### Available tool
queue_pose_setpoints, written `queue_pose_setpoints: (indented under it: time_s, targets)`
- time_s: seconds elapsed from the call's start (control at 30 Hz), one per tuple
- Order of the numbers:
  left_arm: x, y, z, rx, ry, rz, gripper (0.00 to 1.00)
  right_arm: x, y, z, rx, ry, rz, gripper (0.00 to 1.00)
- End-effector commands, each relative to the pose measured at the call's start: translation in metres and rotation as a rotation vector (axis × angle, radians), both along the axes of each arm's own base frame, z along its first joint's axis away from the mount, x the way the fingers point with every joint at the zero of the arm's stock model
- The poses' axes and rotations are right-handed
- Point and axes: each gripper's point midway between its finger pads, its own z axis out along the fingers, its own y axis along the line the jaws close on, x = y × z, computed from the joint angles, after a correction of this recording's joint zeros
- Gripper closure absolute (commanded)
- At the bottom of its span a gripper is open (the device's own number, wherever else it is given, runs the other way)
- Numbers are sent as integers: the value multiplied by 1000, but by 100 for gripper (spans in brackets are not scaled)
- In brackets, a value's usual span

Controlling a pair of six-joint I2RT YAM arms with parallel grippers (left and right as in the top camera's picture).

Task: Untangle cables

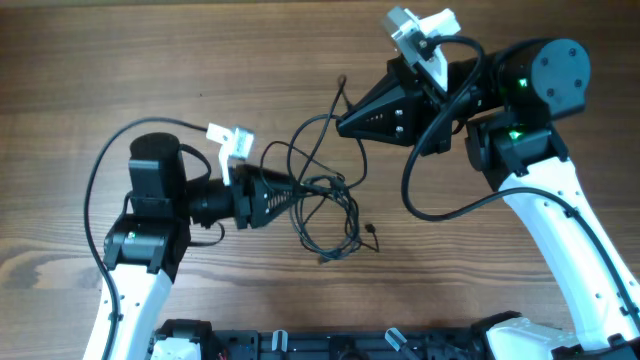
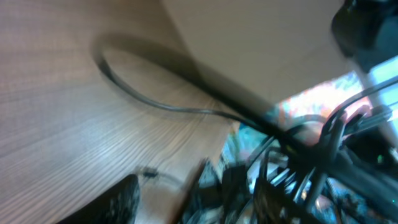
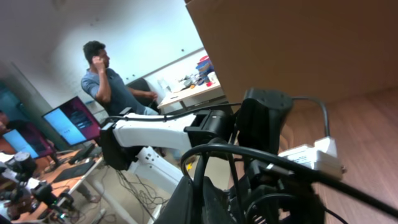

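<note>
Only from overhead could the whole tangle be seen: the cables (image 1: 328, 205), thin black wires in loose overlapping loops, lay just ahead of the left gripper (image 1: 293, 191) and below the tip of the right gripper (image 1: 343, 124). One strand (image 1: 339, 98) was led up past the right gripper's tip to a small plug end (image 1: 343, 78), and two more plug ends were trailed out on the side of the tangle away from both grippers. The left gripper's tip was set against the edge of the loops, yet whether its jaws were apart or closed on a wire could not be told in any view; the right gripper's jaws were shut. In the blurred left wrist view one curved wire (image 2: 155, 104) on the wood, a dark finger (image 2: 118, 200) and a cluster of more wires were made out. The right wrist view was tilted up, so the left arm (image 3: 155, 134), a person (image 3: 102, 78) and a screen (image 3: 71, 121) were shown. Broad wood of the table (image 1: 120, 60) was seen beyond the left gripper and all around the tangle.
</note>
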Motion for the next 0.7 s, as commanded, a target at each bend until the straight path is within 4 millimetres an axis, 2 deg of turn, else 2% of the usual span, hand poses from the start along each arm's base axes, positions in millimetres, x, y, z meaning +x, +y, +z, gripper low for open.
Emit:
queue_pose_setpoints:
  time_s: [0.0,0.13,0.33,0.47,0.5,0.57,0.67]
  targets:
    - [-13,-1,-10,39,-65,-57,40,0,-11,-5,-21,-40,20,95]
    - [-15,-1,-12,40,-52,-58,40,10,-9,-13,-29,-12,18,96]
    - [-17,0,-14,41,-31,-59,39,38,-1,-40,-52,72,20,96]
    - [-17,0,-14,42,-25,-59,39,42,-2,-44,-51,71,15,96]
    - [-18,0,-15,43,-19,-59,43,47,-6,-44,-49,69,-1,96]
    - [-18,1,-20,61,9,-43,61,58,-19,-44,-43,53,-47,96]
    - [-15,9,-40,149,80,26,64,71,-34,-46,-48,88,-101,96]
